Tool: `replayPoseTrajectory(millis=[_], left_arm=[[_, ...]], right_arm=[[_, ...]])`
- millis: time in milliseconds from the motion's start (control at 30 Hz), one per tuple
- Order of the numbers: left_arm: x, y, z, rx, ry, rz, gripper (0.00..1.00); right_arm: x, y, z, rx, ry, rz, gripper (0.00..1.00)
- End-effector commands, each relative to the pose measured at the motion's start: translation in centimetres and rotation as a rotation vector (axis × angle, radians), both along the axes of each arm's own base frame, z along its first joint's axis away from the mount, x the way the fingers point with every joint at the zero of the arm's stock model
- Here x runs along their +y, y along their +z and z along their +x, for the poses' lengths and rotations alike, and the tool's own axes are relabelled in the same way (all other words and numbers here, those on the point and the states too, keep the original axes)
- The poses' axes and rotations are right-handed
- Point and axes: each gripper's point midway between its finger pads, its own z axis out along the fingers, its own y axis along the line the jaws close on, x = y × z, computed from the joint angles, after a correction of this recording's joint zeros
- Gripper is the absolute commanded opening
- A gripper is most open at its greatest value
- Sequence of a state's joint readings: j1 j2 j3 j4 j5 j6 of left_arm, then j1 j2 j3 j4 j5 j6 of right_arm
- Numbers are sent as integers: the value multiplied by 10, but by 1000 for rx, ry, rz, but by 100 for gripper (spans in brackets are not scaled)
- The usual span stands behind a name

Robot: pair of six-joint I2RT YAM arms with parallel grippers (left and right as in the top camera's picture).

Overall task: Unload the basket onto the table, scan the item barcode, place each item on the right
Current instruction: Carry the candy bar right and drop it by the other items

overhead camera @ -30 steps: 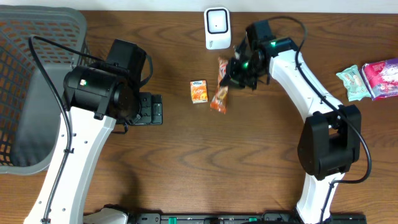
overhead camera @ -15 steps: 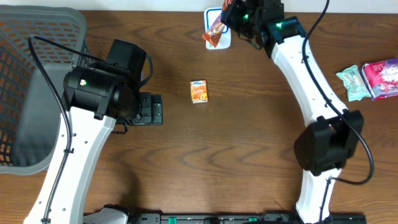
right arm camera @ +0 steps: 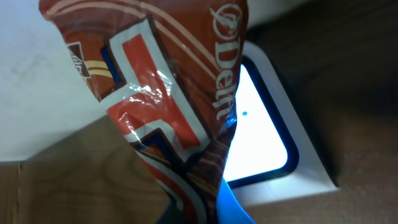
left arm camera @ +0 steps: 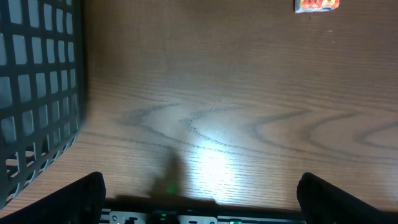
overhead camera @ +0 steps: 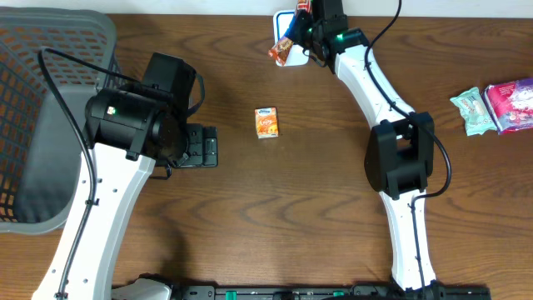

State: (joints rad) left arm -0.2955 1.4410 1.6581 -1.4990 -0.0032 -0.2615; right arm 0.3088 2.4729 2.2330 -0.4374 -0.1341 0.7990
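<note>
The snack packet covers part of the scanner at the far edge of the table. At the left edge the basket is cut off, and at the right edge the pink packet. In the left wrist view only 1 thin strip of the orange carton shows.

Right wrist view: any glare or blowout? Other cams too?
Right wrist: the scanner window is blown out to flat white; the snack packet shows crinkle highlights, fills much of the frame and looks slightly soft. Left wrist: a bright glare patch sits on the wooden table, and the fingers are dark in the bottom corners. Overhead: evenly lit and sharp.
</note>
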Motion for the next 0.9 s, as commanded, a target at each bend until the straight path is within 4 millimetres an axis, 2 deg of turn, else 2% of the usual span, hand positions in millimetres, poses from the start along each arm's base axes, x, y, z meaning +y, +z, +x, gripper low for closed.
replayPoseTrajectory(millis=[0,100,200,300,467,567,700,867], left_arm=[[2,-2,0,7,7,7,98],[2,-2,0,7,7,7,98],[2,-2,0,7,7,7,98],[2,-2,0,8,7,7,98],[2,-2,0,7,7,7,98],[2,-2,0,7,7,7,98],[2,-2,0,7,7,7,98],[2,-2,0,7,7,7,98]], right_arm=[[-17,35,12,-80,-38,-17,1],[-42,39,15,-64,-69,-31,1],[-84,52,17,-58,-104,-70,1],[-140,69,13,-36,-140,-134,1],[-257,80,-20,65,-188,-310,1],[-322,66,-52,173,-151,-457,1],[-390,39,-95,342,-63,-674,1],[-442,20,-121,446,-57,-802,1]])
